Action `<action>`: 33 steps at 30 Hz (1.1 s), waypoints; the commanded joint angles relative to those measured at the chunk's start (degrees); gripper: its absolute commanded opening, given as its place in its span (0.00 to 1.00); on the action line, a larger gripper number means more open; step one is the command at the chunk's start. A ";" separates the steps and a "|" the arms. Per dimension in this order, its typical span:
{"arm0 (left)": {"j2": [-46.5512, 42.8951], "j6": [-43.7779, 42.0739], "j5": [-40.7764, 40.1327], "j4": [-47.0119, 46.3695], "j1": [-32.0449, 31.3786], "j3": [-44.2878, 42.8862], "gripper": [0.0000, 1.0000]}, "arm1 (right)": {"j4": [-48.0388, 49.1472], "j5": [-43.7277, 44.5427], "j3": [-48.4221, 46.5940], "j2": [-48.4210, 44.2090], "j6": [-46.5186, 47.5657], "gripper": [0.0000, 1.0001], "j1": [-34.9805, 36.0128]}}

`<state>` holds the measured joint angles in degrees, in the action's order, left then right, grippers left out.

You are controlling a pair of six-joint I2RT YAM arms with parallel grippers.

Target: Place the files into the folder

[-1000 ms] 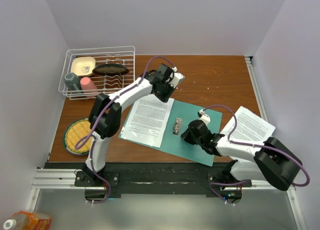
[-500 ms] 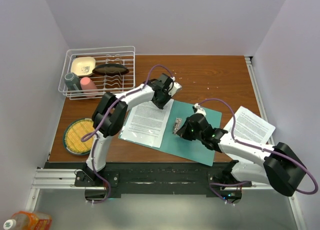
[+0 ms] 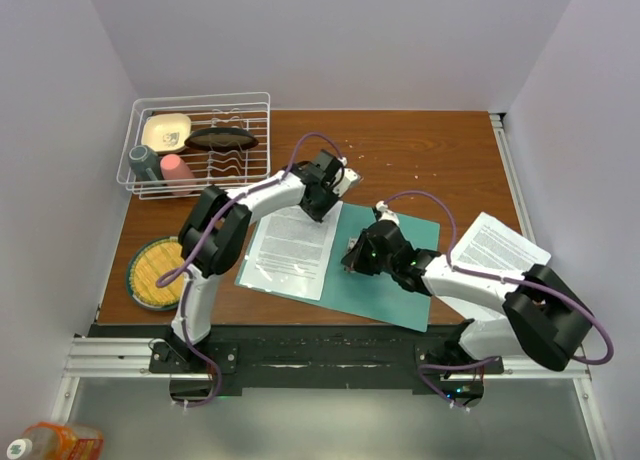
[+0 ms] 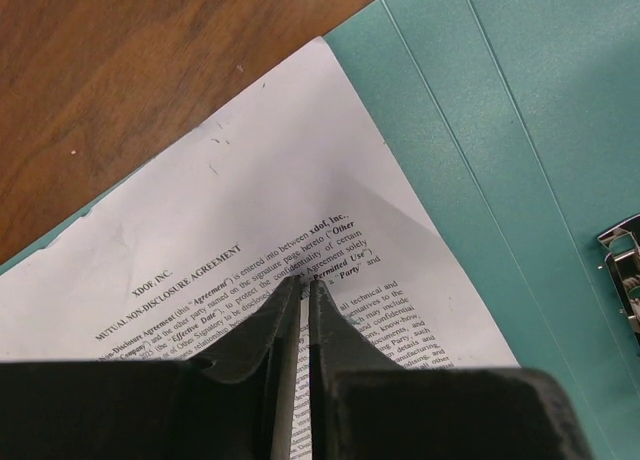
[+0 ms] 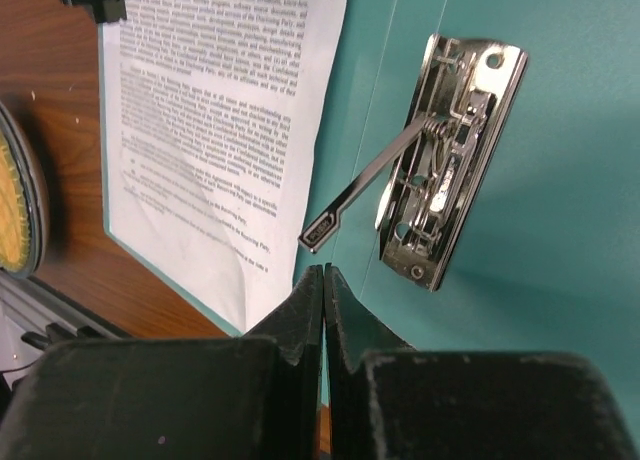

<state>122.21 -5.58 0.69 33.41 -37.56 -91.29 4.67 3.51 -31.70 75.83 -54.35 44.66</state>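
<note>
On the folder (image 3: 400,290): sheet (image 3: 290,245) at 9 o'clock of clip (image 5: 450,150).
Left gripper (image 4: 304,286) presses on sheet; right gripper (image 5: 323,272) pressed together, empty.

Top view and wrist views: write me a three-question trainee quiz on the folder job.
1. True or false: one sheet lies on the open folder.
2. The right gripper is: A open; B shut and empty; C shut on a sheet.
3. How many sheets lie off the folder?
Key: 1 true; 2 B; 3 one, the loose sheet.
</note>
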 commanded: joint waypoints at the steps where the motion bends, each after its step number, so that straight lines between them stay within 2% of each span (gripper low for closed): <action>1: -3.91 0.05 -0.51 1.31 0.30 2.68 0.12 | 0.08 4.22 -4.50 -0.16 1.34 0.00 0.07; 10: -7.78 0.57 -1.66 2.27 0.21 8.93 0.08 | -4.39 4.93 -14.60 6.43 4.86 0.00 -3.27; 16: -10.41 0.57 -1.92 1.75 0.30 12.80 0.08 | -7.03 5.63 -16.46 9.86 6.01 0.00 -5.20; 22: -10.59 0.31 -2.27 1.83 0.30 13.07 0.08 | -14.14 6.25 -16.38 1.79 10.40 0.00 -8.54; 25: -9.72 0.49 -1.83 2.27 0.30 12.27 0.08 | -15.13 1.69 -13.32 -1.03 9.44 0.00 -8.54; 30: -8.66 0.66 -1.74 2.80 0.30 11.66 0.08 | -9.42 -11.38 -7.41 -0.95 8.03 0.00 -8.28; 33: -8.31 0.66 -1.74 2.71 0.30 11.31 0.08 | -8.09 -13.26 -6.35 0.98 8.12 0.00 -7.58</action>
<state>113.23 -5.56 -0.89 34.83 -37.56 -78.46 -5.13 -1.87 -40.10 74.81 -46.44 36.16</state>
